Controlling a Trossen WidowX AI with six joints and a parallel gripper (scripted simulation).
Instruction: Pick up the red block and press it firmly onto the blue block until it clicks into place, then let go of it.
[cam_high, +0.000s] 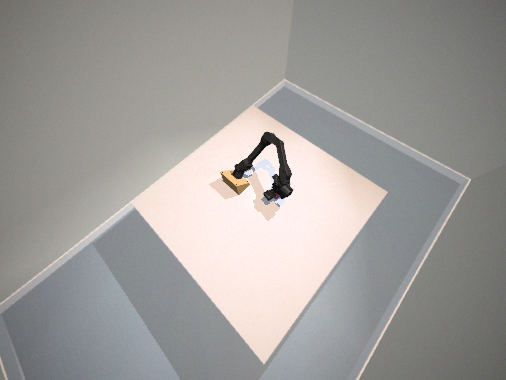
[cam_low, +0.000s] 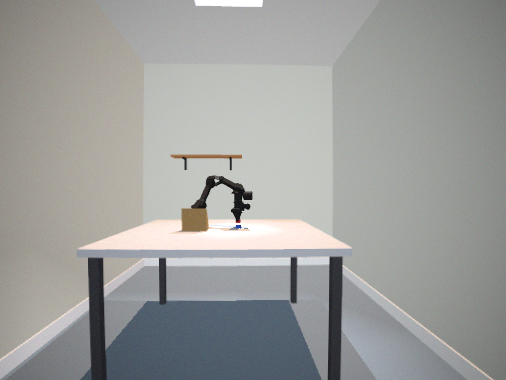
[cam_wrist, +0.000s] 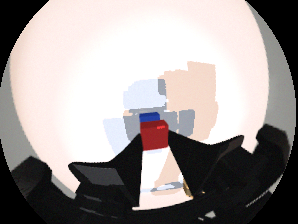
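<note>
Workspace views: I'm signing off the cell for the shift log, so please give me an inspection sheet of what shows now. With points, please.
Surface: pale table top (cam_high: 240, 260) (cam_low: 215, 241), upright, with shadows around the arm.
Red block (cam_low: 238, 221) (cam_wrist: 154, 136): held between the fingers, above the blue block with a gap in the exterior view.
Blue block (cam_low: 238, 226) (cam_wrist: 149, 117): on the table top, not joined to the red one.
Clutter: nothing seen.
Gripper (cam_low: 238, 220) (cam_wrist: 154, 137): shut on the red block, pointing down.
Arm mount: tan block (cam_high: 235, 182) (cam_low: 194, 220) under the arm's base.
Cables: nothing seen.
Surroundings: plain walls, wall shelf (cam_low: 206, 156) behind, dark blue-grey area under the table.
</note>
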